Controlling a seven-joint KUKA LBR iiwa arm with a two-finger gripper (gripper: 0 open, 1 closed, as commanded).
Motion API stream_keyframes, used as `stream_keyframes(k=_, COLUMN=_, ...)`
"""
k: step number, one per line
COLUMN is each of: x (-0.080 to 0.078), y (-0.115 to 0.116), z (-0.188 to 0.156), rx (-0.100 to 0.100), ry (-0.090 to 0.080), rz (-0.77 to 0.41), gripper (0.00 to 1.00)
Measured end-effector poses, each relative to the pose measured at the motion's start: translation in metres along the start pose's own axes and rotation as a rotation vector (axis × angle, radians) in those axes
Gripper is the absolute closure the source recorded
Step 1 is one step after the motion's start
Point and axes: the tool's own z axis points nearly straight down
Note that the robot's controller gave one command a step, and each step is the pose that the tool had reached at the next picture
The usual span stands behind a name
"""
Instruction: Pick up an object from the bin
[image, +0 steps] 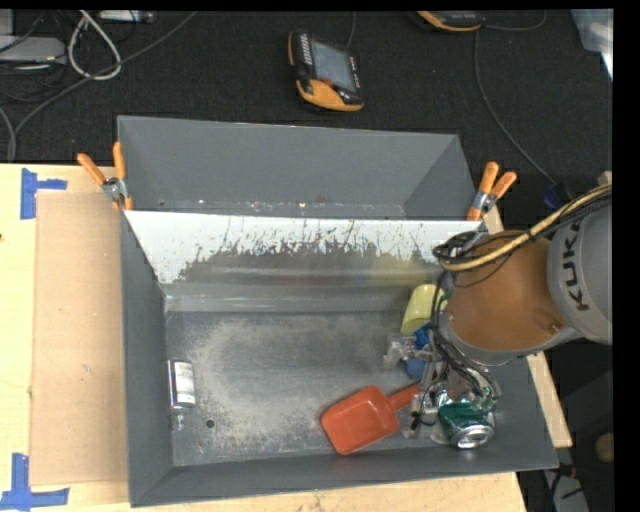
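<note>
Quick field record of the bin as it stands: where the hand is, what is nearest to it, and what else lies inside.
hand: low, near the front right corner of the grey metal bin
nearest: red-orange plastic scoop, handle toward the hand; crushed green metal can beside it
behind hand: pale yellow rounded object, small blue item
left side: small silver cylinder, alone
held thing: cannot tell

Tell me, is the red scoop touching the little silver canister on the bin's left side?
Apart. The camera view shows bare bin floor between the red scoop and silver canister.
</note>
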Motion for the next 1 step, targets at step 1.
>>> stream_keyframes(k=1, x=-0.0043, y=0.0685, z=0.0299, rx=-0.004, ry=-0.020, rz=-0.223, gripper=0.00)
